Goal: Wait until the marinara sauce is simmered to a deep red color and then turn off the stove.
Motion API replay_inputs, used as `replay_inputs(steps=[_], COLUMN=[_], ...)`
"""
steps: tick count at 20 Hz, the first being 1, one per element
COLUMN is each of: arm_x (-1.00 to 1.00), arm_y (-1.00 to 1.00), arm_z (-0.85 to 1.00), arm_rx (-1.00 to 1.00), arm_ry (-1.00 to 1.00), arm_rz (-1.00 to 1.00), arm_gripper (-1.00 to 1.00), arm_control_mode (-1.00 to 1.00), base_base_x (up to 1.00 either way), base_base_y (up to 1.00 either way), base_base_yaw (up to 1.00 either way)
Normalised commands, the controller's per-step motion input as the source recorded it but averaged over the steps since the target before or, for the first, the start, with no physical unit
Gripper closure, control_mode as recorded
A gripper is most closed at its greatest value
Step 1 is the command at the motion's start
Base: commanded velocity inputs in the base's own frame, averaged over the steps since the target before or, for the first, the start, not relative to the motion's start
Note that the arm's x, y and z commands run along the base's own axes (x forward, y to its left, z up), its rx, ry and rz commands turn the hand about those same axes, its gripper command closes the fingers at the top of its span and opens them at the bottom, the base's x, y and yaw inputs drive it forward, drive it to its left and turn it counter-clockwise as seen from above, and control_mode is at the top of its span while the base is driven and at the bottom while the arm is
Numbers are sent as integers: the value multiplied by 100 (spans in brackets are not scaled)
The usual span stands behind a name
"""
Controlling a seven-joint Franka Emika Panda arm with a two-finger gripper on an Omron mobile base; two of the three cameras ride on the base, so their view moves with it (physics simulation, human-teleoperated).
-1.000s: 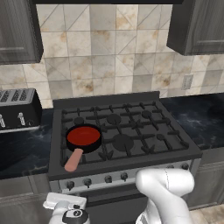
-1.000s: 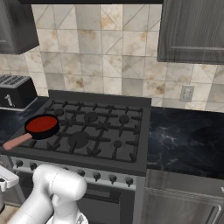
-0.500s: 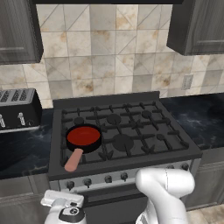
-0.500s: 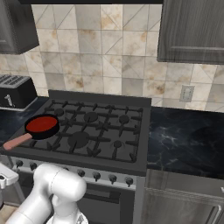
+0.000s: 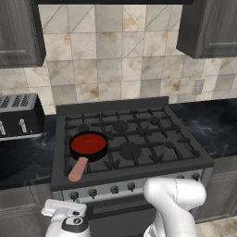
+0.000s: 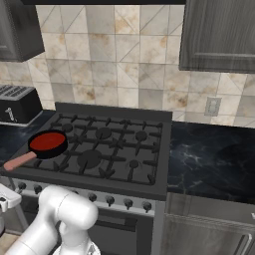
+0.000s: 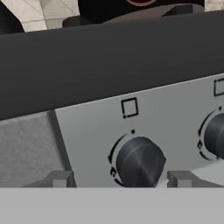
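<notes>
The marinara sauce point(image 5: 88, 143) point(image 6: 48, 141) lies as a flat red disc in a small black skillet on the front left burner of the stove point(image 5: 139, 139) point(image 6: 124, 149). The skillet's tan-pink handle point(image 5: 77, 169) points out over the front edge. My gripper point(image 7: 120, 179) is low in front of the silver knob strip point(image 5: 152, 183), under the skillet. It is open, with a dark round knob point(image 7: 139, 161) between its fingertips point(image 7: 59, 178); the right tip is close to the knob and the left tip stands apart. A second knob point(image 7: 216, 135) sits further right.
A silver-and-black toaster point(image 5: 16, 115) point(image 6: 17, 102) stands on the counter left of the stove. Dark marble counter point(image 5: 217, 122) point(image 6: 214, 159) runs to the right. Dark cabinets point(image 5: 213, 28) hang above on both sides, over a tiled wall.
The hand in front of the knob strip has edged slightly left in the left base view. The skillet and the sauce have not moved.
</notes>
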Motion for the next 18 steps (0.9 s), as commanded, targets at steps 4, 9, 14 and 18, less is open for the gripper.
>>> replay_inputs(steps=[4,9,14,18], arm_x=[8,1,0,0], arm_y=[-3,-25,-5,0], arm_z=[-12,-13,0,0], arm_rx=[0,0,0,0], arm_ry=[0,0,0,0], arm_rz=[7,9,2,0], arm_gripper=[-100,-100,-100,-100], arm_control_mode=[-100,-100,-100,-100], base_base_x=[0,0,0,0], base_base_y=[0,0,0,0], base_base_yaw=[0,0,0,0])
